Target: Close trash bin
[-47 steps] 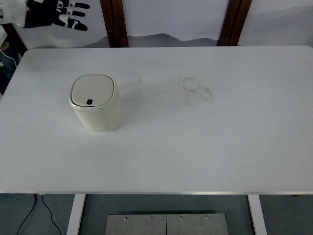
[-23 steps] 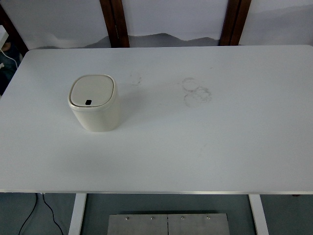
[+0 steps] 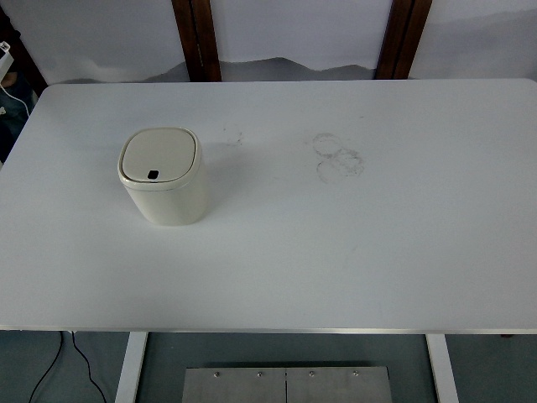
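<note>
Gone since a second ago: black-and-white robot hand from the top-left corner, already out half a second back and out now too, so no hand state to tell, fingers apart or together unknown. Otherwise nothing shifted; bin in same spot, tiny camera wobble only. Near edge: white table (image 3: 336, 277) with thin metal-coloured front lip, white legs below, grey metal plate (image 3: 285, 384) under the middle, black cable (image 3: 59, 369) hanging lower left. Left-centre of tabletop: cream trash bin (image 3: 164, 176), standing upright, rounded-square body, lid (image 3: 159, 157) lying flat and flush on the rim, closed, small dark button or latch near the lid's front edge. Soft shadow to the bin's right. Further back, well apart from the bin: faint ring smudges (image 3: 338, 156) right of centre, a fainter smudge just behind-right of the bin. Beyond far edge: white wall panels, two dark brown wooden posts (image 3: 195, 38).
</note>
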`<state>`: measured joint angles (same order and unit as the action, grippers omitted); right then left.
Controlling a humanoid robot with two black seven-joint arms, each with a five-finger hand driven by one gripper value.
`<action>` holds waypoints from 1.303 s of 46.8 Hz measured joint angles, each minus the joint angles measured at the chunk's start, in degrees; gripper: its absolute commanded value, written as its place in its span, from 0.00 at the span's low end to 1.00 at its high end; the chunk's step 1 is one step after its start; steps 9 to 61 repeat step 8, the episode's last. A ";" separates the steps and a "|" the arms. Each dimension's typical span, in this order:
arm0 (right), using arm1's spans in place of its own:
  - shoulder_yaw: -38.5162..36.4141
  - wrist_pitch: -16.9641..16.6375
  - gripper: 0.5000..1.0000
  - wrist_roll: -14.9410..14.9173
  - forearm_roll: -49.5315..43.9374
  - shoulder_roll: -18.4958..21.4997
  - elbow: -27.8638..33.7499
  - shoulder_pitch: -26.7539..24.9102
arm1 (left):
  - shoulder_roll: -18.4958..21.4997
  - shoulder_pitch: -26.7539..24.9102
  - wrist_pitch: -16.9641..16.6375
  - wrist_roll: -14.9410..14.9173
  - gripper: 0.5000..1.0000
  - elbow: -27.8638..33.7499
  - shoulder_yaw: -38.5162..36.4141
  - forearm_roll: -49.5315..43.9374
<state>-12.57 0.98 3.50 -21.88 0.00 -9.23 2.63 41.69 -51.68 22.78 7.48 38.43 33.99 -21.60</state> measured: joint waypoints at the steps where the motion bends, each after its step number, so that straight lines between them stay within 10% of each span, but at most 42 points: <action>1: 0.00 0.00 0.99 0.00 0.00 0.00 0.00 0.00 | -0.06 0.40 0.16 0.01 1.00 -0.06 0.31 -0.02; 61: 0.00 0.00 0.99 0.00 -0.01 0.00 0.00 0.00 | -0.24 2.31 0.40 0.00 1.00 -0.20 2.23 -0.03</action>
